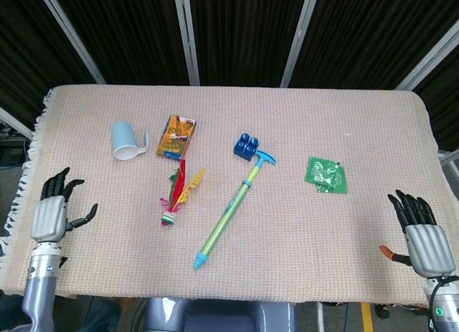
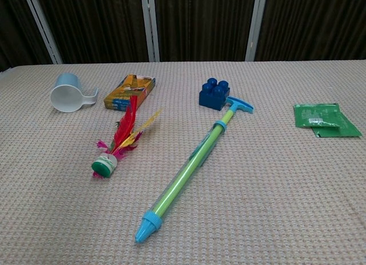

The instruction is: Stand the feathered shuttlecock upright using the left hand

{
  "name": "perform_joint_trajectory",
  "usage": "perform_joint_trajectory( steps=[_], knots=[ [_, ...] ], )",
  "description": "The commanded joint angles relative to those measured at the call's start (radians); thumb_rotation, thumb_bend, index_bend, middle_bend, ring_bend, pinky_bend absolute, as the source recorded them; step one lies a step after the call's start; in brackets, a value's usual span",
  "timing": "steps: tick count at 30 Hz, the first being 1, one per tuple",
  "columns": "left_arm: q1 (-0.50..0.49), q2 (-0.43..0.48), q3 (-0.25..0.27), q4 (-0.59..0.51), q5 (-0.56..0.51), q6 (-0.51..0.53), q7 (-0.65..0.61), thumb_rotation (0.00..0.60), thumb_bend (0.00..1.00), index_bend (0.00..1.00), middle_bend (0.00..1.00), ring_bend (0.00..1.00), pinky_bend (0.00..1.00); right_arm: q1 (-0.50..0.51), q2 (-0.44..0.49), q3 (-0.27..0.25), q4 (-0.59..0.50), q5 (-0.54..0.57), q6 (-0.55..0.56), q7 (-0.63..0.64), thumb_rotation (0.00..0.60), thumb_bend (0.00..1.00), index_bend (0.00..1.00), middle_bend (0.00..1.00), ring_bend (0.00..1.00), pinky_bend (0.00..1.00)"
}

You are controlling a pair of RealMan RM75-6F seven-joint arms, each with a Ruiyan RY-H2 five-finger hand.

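Observation:
The feathered shuttlecock [image 1: 178, 196] lies flat on the cloth-covered table [image 1: 344, 131], its green base toward the front and its red, yellow and pink feathers pointing back. In the chest view the shuttlecock [image 2: 117, 142] lies left of centre. My left hand [image 1: 54, 211] hovers over the table's left edge, fingers spread and empty, well left of the shuttlecock. My right hand [image 1: 423, 235] stays at the front right corner, open and empty. Neither hand appears in the chest view.
A light blue cup [image 1: 127, 141] lies on its side at the back left, beside an orange box [image 1: 177, 137]. A blue brick [image 1: 247, 146] and a long green and blue water pump toy [image 1: 232, 210] lie right of the shuttlecock. A green packet [image 1: 327, 174] sits further right.

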Motion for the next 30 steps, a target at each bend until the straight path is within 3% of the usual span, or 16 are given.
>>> perform_joint_trajectory(
  steps=[1, 7, 17, 24, 30],
  knots=[
    [-0.048, -0.059, -0.037, -0.016, -0.071, -0.05, 0.051, 0.359, 0.28, 0.26, 0.0, 0.0, 0.0, 0.004, -0.001, 0.0, 0.005, -0.003, -0.004, 0.007, 0.6, 0.08, 0.0, 0.0, 0.0, 0.0],
    [-0.14, -0.13, -0.087, -0.047, -0.166, -0.156, 0.09, 0.36, 0.28, 0.29, 0.0, 0.0, 0.0, 0.015, -0.004, -0.002, 0.013, -0.007, -0.02, 0.019, 0.6, 0.08, 0.0, 0.0, 0.0, 0.0],
    [-0.256, -0.233, -0.137, -0.028, -0.299, -0.245, 0.154, 0.358, 0.3, 0.4, 0.0, 0.0, 0.0, 0.022, -0.01, -0.011, 0.013, -0.019, -0.029, 0.018, 0.6, 0.08, 0.0, 0.0, 0.0, 0.0],
    [-0.312, -0.3, -0.132, 0.032, -0.337, -0.213, 0.233, 0.36, 0.3, 0.39, 0.0, 0.0, 0.0, 0.02, -0.009, -0.005, 0.018, -0.005, -0.024, 0.026, 0.6, 0.08, 0.0, 0.0, 0.0, 0.0],
    [-0.334, -0.344, -0.141, 0.114, -0.328, -0.195, 0.212, 0.359, 0.3, 0.34, 0.0, 0.0, 0.0, 0.022, -0.008, -0.009, 0.019, -0.013, -0.024, 0.027, 0.6, 0.08, 0.0, 0.0, 0.0, 0.0]
  ],
)
